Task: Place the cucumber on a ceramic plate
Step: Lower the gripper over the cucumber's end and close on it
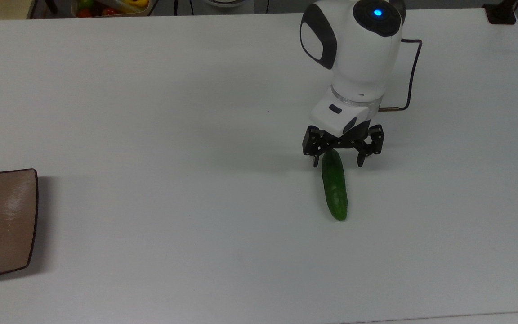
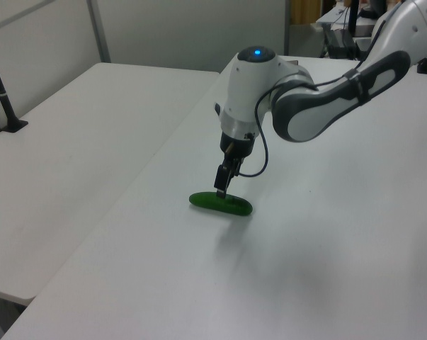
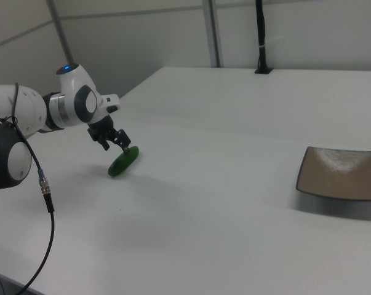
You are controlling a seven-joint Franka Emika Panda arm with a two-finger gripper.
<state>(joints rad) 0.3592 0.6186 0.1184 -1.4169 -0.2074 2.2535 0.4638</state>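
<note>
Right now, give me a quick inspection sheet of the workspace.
Surface: white table, bare around the job's things.
Cucumber: lying flat on the table, not lifted.
Ceramic plate: at the top view's left edge, far from the cucumber, nothing on it.
Clutter: bin of coloured items past the table's far edge in the top view.
Hand: open, fingers straddling the cucumber's end nearest the arm.
Cables: black cable looping beside the wrist.
Surroundings: second white table; black post.

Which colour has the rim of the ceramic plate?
Dark brown, around the ceramic plate; the top view shows it best.
</note>
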